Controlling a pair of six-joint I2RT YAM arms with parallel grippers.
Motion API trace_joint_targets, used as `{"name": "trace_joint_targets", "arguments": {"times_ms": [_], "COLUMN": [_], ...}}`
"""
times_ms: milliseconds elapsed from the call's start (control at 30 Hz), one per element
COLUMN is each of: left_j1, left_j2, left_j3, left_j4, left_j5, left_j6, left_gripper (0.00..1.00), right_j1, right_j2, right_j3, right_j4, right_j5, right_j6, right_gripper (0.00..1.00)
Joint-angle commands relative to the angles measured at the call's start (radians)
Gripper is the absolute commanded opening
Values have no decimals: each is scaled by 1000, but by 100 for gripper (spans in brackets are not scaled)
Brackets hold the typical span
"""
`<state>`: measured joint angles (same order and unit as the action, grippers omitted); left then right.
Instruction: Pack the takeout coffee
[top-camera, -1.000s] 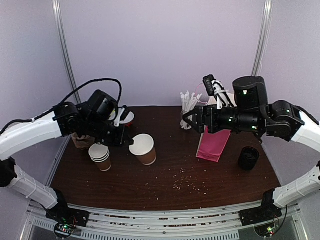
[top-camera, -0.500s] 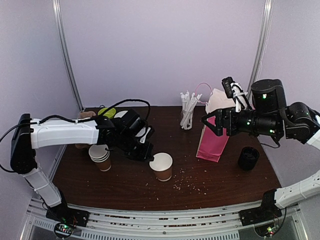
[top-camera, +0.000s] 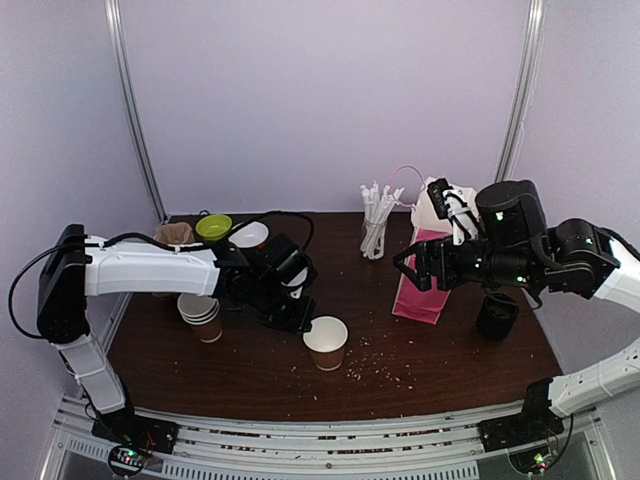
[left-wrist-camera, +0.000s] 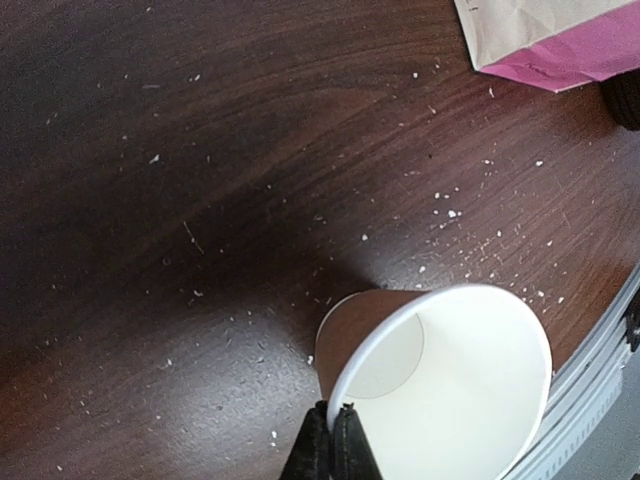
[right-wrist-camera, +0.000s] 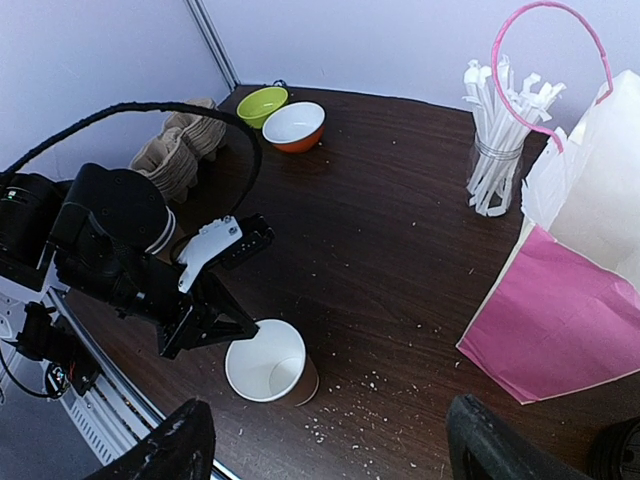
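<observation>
The left gripper (top-camera: 306, 322) is reaching low over the middle of the dark wooden table (top-camera: 440, 350). Its fingers are pinched fully together on the near rim of a single paper cup (top-camera: 326, 342). In the left wrist view the two black fingertips (left-wrist-camera: 333, 440) are clamping the thin white rim of the cup (left-wrist-camera: 450, 390), one inside and one outside. The cup is brown outside, white inside, open-topped and uncapped. It is sitting upright among scattered crumbs, toward the table's front edge, well apart from the pink paper bag (top-camera: 425, 290).

The right gripper (top-camera: 408, 270) is hovering above the table just in front of the bag. Its fingers are spread wide and holding nothing, and the right wrist view is looking down between them at the cup (right-wrist-camera: 265, 362).

A squat black stack of lids (top-camera: 497, 316) is standing right of the bag. A stack of lidless cups (top-camera: 200, 315) is standing at the left, near the left arm.
</observation>
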<state>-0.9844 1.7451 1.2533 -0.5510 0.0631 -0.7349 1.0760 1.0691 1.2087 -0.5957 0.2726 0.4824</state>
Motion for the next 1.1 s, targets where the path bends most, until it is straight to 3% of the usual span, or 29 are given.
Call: {"name": "trace_joint_targets", "arguments": {"times_ms": [0, 100, 133, 167, 233, 400, 667, 867, 1067], "left_j1": [-14, -16, -16, -16, -16, -14, 7, 44, 76], "left_j2": [17, -6, -17, -31, -70, -206, -440, -510, -569], "left_j3": [36, 37, 37, 37, 35, 30, -18, -112, -258], "left_j4": [-4, -4, -5, -8, -15, -27, 84, 168, 228], "left_j5": [-27, -19, -17, -19, -28, -112, -448, -620, -662], "left_j6": [-3, -2, -1, 0, 0, 16, 151, 241, 284], "left_gripper": [12, 41, 54, 72, 96, 98, 98, 95, 91], "right_j1": [3, 2, 2, 2, 1, 3, 2, -103, -292], "right_j2": [0, -2, -4, -9, -20, -88, -101, -102, -100], "right_j3": [-18, -4, 0, 6, 12, -23, -133, -280, -351], "right_j4": [7, -26, -45, -67, -120, -284, -520, -453, -332], "right_j5": [14, 24, 32, 42, 64, 123, 144, 209, 241], "right_j6": [35, 45, 49, 52, 64, 119, 339, 422, 363], "right_gripper": [82, 82, 82, 82, 82, 81, 73, 65, 60]}}
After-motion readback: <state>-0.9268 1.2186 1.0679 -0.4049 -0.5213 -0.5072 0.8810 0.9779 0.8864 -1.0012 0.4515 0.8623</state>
